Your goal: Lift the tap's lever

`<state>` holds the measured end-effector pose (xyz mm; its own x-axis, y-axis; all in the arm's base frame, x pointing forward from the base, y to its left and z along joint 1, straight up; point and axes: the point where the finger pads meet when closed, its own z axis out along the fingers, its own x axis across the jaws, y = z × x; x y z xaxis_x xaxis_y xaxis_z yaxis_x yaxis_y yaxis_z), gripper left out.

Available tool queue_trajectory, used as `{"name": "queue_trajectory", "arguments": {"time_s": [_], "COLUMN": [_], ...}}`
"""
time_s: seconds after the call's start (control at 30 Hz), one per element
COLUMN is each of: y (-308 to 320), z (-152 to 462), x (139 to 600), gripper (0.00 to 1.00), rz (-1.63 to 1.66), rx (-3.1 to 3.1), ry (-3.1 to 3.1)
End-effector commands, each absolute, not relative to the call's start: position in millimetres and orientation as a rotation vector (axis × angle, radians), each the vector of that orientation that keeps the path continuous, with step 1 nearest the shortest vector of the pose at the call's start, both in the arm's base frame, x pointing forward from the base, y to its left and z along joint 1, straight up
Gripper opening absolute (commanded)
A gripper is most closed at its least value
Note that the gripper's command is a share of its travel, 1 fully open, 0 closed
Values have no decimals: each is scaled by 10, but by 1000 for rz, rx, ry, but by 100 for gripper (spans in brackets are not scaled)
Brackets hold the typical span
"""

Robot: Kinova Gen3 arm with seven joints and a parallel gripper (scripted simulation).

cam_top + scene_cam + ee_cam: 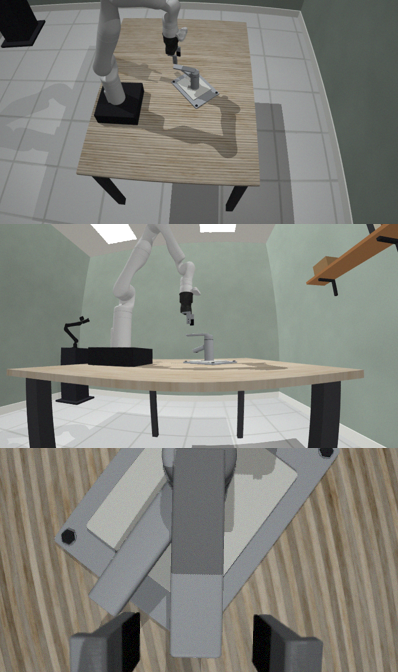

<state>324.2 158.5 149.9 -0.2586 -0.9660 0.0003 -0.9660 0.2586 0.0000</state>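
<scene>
Wooden table [178, 155]; tap's lever [196, 598] base cropped

The grey tap [208, 347] stood upright on a flat grey base plate [207, 97] bolted at its corners, set skewed on the wooden surface [166, 144]. Its flat lever [196, 335] lay level from the top of the body, and its spout [198, 349] angled downward below it.
</scene>
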Motion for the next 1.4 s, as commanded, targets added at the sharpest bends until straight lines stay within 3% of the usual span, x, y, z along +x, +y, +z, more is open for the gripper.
{"name": "queue_trajectory", "arguments": {"time_s": [0.0,1.37], "y": [1587,1589], "z": [1467,1074], "x": [3246,3250], "gripper": [100,100], "rz": [1,1], "rx": [1913,1913], "ry": [-2493,-2493]}}
